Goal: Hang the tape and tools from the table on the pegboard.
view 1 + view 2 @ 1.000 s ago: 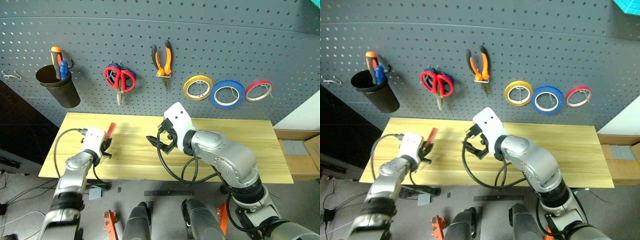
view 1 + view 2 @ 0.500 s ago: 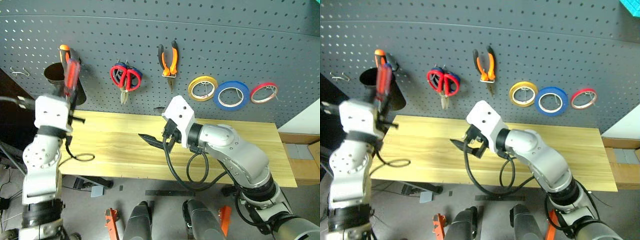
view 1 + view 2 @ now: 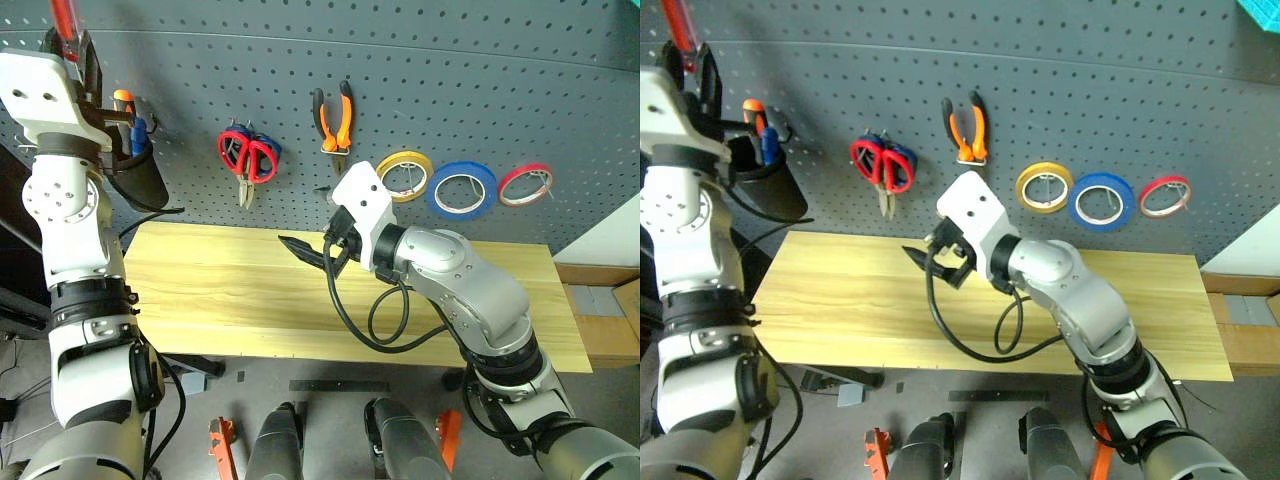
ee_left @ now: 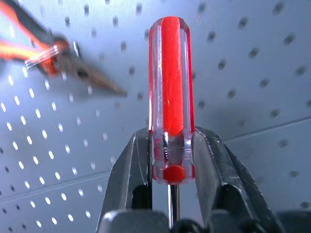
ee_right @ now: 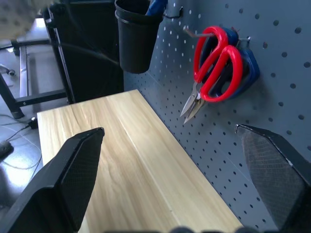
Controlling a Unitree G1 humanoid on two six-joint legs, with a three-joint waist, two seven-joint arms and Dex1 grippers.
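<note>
A: Left wrist view: the left claw [image 4: 171, 160] is gripping the screwdriver [image 4: 171, 87], handle up, before the pegboard [image 4: 252, 73].
B: The right claw [image 5: 170, 184] is gaping wide over the tabletop [image 5: 131, 165], near the scissors [image 5: 217, 63].

Red-handled screwdriver [image 4: 171, 102], blue tape [image 3: 456, 190], dark grey holed pegboard [image 3: 480, 90].

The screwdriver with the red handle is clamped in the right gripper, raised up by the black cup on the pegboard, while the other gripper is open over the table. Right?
Not quite: the left gripper clamps the screwdriver, as the left wrist view shows. It is raised by the black cup on the pegboard, and the right gripper is the one open over the table.
</note>
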